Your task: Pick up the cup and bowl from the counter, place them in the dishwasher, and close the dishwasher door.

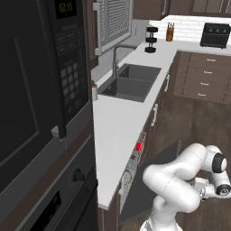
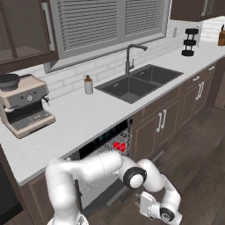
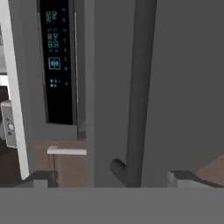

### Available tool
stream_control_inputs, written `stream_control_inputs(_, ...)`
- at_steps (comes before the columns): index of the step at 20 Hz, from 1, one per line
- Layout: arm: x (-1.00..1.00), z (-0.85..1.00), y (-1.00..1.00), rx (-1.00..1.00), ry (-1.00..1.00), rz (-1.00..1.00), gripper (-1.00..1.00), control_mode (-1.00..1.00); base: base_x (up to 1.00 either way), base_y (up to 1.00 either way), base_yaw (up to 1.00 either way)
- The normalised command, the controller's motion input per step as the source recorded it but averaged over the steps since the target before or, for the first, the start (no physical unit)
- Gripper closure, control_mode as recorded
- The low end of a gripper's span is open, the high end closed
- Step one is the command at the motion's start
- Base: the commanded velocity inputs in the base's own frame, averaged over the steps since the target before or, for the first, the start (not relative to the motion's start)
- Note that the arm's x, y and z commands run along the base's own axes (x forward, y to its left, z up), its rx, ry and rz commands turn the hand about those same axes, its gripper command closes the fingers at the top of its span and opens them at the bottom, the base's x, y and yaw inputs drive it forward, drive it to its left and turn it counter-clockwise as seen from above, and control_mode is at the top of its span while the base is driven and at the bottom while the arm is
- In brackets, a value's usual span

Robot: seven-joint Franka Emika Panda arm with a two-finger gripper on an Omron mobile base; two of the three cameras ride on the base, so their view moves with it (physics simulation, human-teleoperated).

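Right base view: cup [image 2: 118, 146] half hidden behind dishwasher [image 2: 115, 141] rack wires.

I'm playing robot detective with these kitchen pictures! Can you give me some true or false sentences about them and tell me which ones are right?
1. The red cup sits in the dishwasher's white wire rack. True.
2. The dishwasher door is shut tight. False: it hangs open, with the rack showing.
3. A coffee machine stands on the counter. True.
4. The red cup stands beside the sink. False: it is in the rack below the counter.
5. The tap rises behind the sink. True.
6. The robot's hand is up above the counter. False: it is low, near the floor, in front of the dishwasher.
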Motion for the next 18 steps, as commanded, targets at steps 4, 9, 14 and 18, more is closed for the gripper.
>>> stream_control_inputs(4,0.37,-0.13,0.08,0.15,-0.04,0.06,-1.0,-1.0,0.0,0.0,0.0)
stream_control_inputs(9,0.46,-0.19,0.18,0.11,-0.03,0.05,-1.0,-1.0,0.0,0.0,0.0)
stream_control_inputs(14,0.41,-0.29,0.19,0.08,-0.01,0.05,-1.0,-1.0,0.0,0.0,0.0)
stream_control_inputs(18,0.27,-0.36,0.14,0.07,0.0,0.06,-1.0,-1.0,0.0,0.0,0.0)
